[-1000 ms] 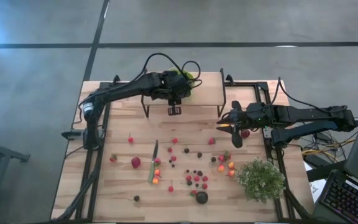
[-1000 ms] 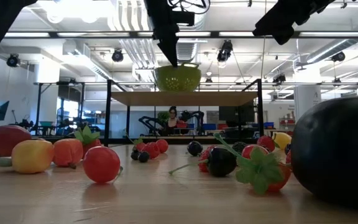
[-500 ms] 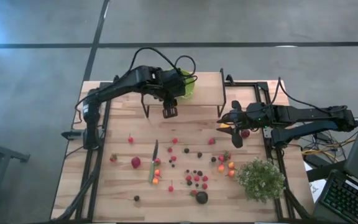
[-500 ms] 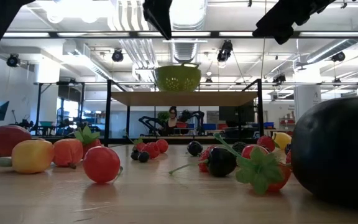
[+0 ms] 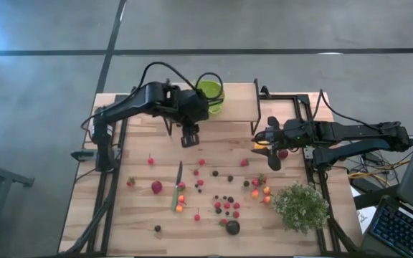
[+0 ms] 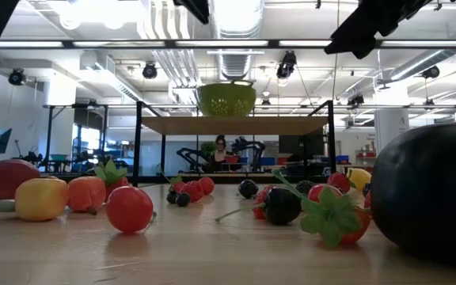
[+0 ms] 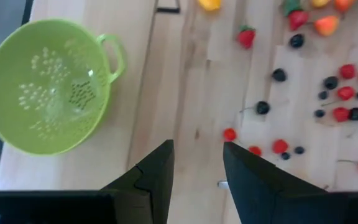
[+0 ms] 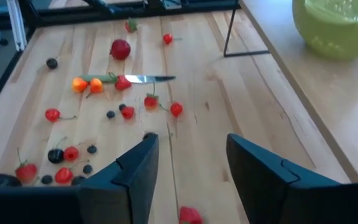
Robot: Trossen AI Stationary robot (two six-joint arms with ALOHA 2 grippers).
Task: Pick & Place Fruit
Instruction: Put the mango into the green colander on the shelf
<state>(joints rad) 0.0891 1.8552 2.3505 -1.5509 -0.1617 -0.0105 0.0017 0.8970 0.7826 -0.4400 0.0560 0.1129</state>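
The fruit lies scattered on the wooden table: red berries [image 5: 226, 205], dark ones [image 7: 279, 74], orange pieces [image 5: 266, 190], and one big dark round fruit [image 5: 232, 227] [image 6: 434, 202]. A green colander [image 5: 210, 95] [image 7: 45, 87] stands on a raised shelf [image 5: 236, 107]. My left gripper [image 5: 190, 137] [image 7: 197, 149] is open, in the air in front of the shelf, nearer me than the colander. My right gripper [image 5: 259, 147] [image 8: 191, 146] is open, hovering at the table's right side over an orange fruit [image 5: 259, 149], holding nothing.
A green-handled knife [image 5: 178, 185] lies among the fruit left of centre. A bushy pale-green plant [image 5: 301, 206] stands at the near right corner. The shelf's black legs [image 8: 229, 37] stand on the table's far half. Bare wood lies between shelf and fruit.
My left gripper has drawn back from over the colander, toward the table's near edge and a little left, and has risen almost out of the low view's top. The colander, now uncovered, stays on the shelf. The fruit has not moved.
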